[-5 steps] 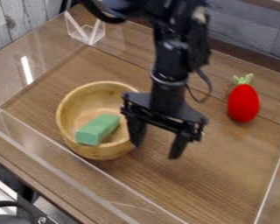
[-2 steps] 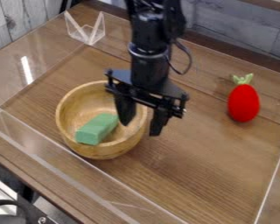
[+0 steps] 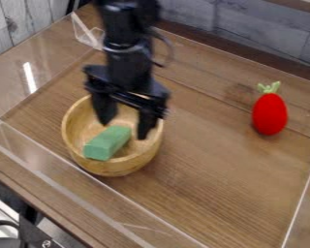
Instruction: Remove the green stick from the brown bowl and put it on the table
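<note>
Now tool [image 3: 125,113] hangs wide open, empty, over brown bowl [image 3: 77,145] with green stick [image 3: 108,143] inside, on surface [image 3: 209,184].

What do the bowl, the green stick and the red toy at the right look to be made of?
Brown bowl: apparently wood, light tan, thick rim, matte with faint grain. Green stick: uniform light green, matte; painted wood or plastic, cannot tell which. Red strawberry toy: soft-looking, evenly coloured red with a green top, probably plush or felt.

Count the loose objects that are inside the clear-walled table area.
3: the brown bowl at left, the green stick lying inside it, and the red strawberry toy at right. None looks hidden.
</note>
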Motion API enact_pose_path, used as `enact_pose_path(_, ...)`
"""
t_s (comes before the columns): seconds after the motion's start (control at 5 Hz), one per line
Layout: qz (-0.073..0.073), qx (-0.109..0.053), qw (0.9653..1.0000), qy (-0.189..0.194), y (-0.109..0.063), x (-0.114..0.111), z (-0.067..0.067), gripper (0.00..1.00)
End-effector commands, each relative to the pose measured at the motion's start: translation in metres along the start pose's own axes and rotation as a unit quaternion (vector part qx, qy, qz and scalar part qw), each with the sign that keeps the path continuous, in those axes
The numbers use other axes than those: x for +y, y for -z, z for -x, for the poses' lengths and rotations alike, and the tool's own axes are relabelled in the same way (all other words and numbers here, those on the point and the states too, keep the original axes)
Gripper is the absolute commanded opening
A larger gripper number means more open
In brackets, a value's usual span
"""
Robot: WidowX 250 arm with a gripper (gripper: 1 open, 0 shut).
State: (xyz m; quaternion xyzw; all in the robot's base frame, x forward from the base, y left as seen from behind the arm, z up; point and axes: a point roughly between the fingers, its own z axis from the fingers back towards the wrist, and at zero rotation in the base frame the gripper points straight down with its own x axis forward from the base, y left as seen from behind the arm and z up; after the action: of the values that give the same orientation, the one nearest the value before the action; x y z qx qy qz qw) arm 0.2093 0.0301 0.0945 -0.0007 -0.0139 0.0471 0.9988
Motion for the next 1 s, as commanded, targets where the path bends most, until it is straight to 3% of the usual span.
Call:
enact_pose_path(0.0,-0.007,-0.03,0.9995,0.0,-0.008,0.024,0.006,1.0)
enact_pose_path(0.4,-0.011,-0.041,0.9991,-0.006,0.013,0.046,-0.029,1.0)
enact_pose_path(0.8,-0.012,-0.037,0.9992,0.002,0.031,0.036,-0.018,1.0)
